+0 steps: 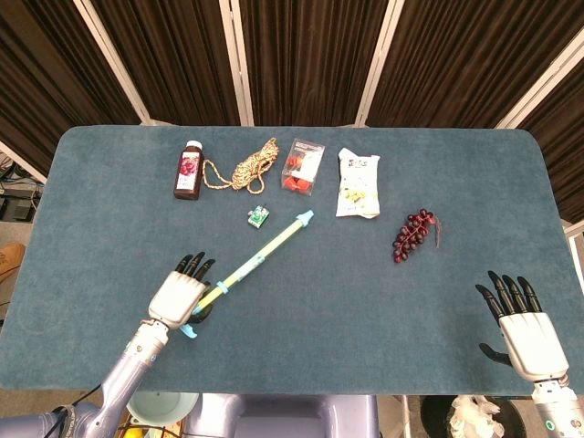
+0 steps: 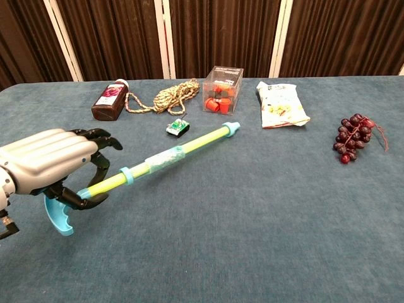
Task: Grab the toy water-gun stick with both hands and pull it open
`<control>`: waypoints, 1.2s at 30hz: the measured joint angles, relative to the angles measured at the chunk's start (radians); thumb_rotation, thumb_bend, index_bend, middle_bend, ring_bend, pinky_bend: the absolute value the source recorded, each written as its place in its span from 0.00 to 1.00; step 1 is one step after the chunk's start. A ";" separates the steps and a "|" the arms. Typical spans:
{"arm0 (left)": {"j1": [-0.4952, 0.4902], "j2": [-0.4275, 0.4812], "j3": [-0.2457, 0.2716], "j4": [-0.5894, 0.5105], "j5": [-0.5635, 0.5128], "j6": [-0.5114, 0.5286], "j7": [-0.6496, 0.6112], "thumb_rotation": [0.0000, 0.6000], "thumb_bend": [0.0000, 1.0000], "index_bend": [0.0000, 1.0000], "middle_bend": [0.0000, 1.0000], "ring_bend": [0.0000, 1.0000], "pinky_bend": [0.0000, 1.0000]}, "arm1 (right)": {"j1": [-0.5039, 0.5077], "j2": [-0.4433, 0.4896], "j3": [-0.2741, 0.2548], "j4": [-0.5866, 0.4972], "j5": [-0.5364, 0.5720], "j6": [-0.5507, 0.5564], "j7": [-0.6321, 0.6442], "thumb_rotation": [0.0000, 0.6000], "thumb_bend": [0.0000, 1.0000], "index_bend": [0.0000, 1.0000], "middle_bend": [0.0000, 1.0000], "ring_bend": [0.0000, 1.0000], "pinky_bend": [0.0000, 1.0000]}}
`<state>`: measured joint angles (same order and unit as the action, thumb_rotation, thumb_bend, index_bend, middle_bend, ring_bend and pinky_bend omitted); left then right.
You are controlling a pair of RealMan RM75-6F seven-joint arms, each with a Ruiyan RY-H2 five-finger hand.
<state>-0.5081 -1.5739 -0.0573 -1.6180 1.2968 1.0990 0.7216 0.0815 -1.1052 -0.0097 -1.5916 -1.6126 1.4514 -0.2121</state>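
The long yellow-green toy water-gun stick with light-blue ends (image 1: 258, 258) is slanting across the blue-carpeted table (image 1: 474, 196), its tip pointing toward the clear plastic box of red pieces (image 1: 302, 166). The silver left hand (image 1: 179, 296) is grasping its handle end with black fingers (image 2: 95, 165) curled around it. The right hand (image 1: 521, 327) is hovering well apart at the table's near right edge, fingers spread and holding nothing.

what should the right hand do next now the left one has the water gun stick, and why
Probably bring the right hand across toward the stick's free nozzle end. The left hand grips the toy water-gun stick near its handle, tip raised toward the clear box, while the right hand rests open, far away, holding nothing. Pulling needs both.
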 measured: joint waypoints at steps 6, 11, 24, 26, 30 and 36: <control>-0.022 0.017 0.015 -0.068 0.044 -0.007 0.012 1.00 0.39 0.62 0.11 0.00 0.12 | 0.001 0.001 0.001 -0.001 0.004 -0.001 0.002 1.00 0.14 0.15 0.00 0.00 0.00; -0.038 0.036 0.027 -0.132 0.101 -0.002 0.030 1.00 0.39 0.62 0.11 0.00 0.12 | 0.002 0.002 0.001 -0.003 0.007 -0.005 0.001 1.00 0.14 0.16 0.00 0.00 0.00; -0.099 0.001 -0.005 -0.154 0.122 -0.021 0.052 1.00 0.39 0.63 0.12 0.00 0.12 | 0.006 0.001 0.007 -0.024 0.021 -0.013 -0.012 1.00 0.14 0.24 0.00 0.00 0.00; -0.107 -0.007 -0.012 -0.159 0.126 -0.023 0.048 1.00 0.39 0.63 0.12 0.00 0.12 | 0.011 -0.002 0.012 -0.036 0.028 -0.020 -0.009 1.00 0.15 0.26 0.00 0.00 0.00; -0.121 -0.015 -0.020 -0.172 0.138 -0.024 0.040 1.00 0.39 0.63 0.12 0.00 0.12 | 0.026 -0.012 0.030 -0.082 0.050 -0.037 0.010 1.00 0.17 0.31 0.02 0.00 0.00; -0.130 -0.012 -0.025 -0.203 0.152 -0.017 0.041 1.00 0.39 0.63 0.12 0.00 0.12 | 0.063 -0.063 0.072 -0.137 0.076 -0.055 0.011 1.00 0.20 0.33 0.02 0.00 0.00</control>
<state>-0.6379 -1.5863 -0.0819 -1.8212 1.4486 1.0818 0.7624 0.1440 -1.1680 0.0623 -1.7289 -1.5368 1.3962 -0.2012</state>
